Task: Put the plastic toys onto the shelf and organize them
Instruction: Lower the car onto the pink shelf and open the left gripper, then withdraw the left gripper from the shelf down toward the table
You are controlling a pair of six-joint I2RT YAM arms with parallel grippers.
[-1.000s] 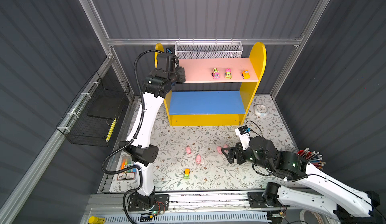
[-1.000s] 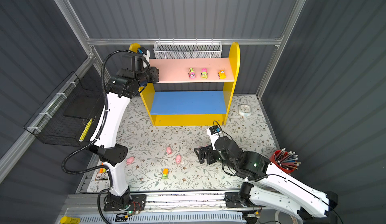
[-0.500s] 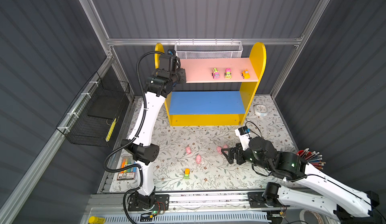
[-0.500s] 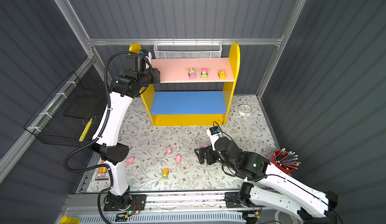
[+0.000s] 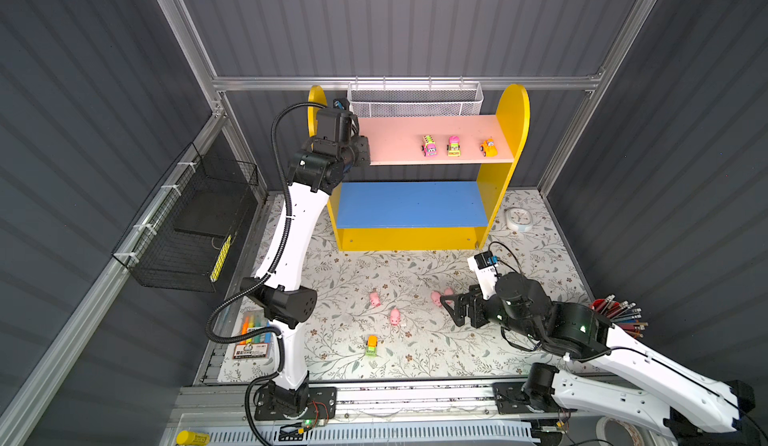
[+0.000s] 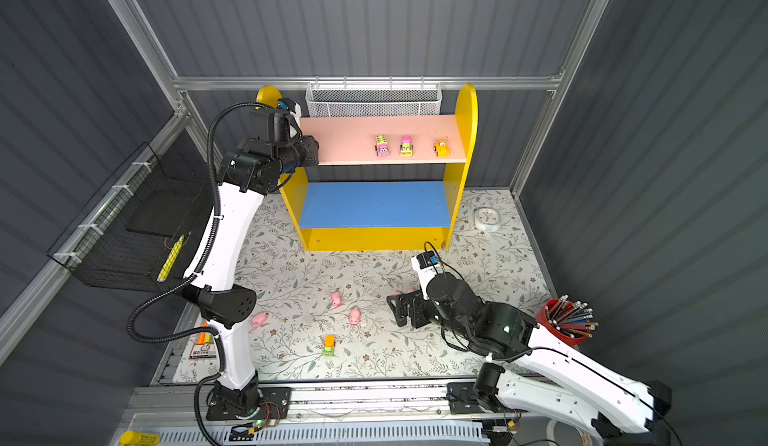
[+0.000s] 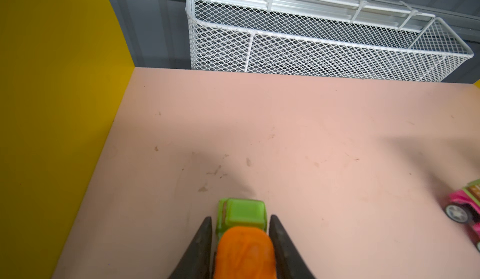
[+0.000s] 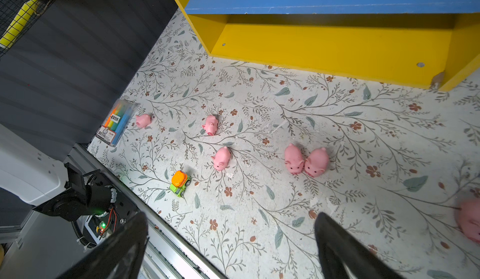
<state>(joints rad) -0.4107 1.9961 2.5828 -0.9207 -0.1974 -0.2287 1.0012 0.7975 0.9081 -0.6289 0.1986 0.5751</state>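
Observation:
My left gripper point(image 7: 239, 220) is at the left end of the shelf's pink upper board point(image 5: 399, 136). An orange and green toy vehicle point(image 7: 244, 249) sits on the board between its fingers, with thin gaps at the green cab; the jaws are narrowly open. Three more vehicles point(image 5: 454, 146) stand in a row at the board's right end. My right gripper point(image 5: 451, 311) hovers wide open and empty over the floral mat, beside two touching pink pigs point(image 8: 293, 158). More pigs point(image 8: 210, 124) point(image 8: 221, 158) point(image 8: 143, 120) and another orange-green vehicle point(image 8: 179, 182) lie on the mat. The blue lower board point(image 5: 409, 205) is bare.
A white mesh basket point(image 5: 415, 101) hangs behind the shelf and a black wire basket point(image 5: 195, 232) on the left wall. A round white clock point(image 5: 518, 219) lies right of the shelf, a red pencil cup point(image 5: 615, 313) at far right, and a marker pack point(image 5: 253, 340) by the left arm's base.
The left wrist has shifted slightly at the shelf's left end, staying over the pink board. The right arm and the toys on the mat have not moved.

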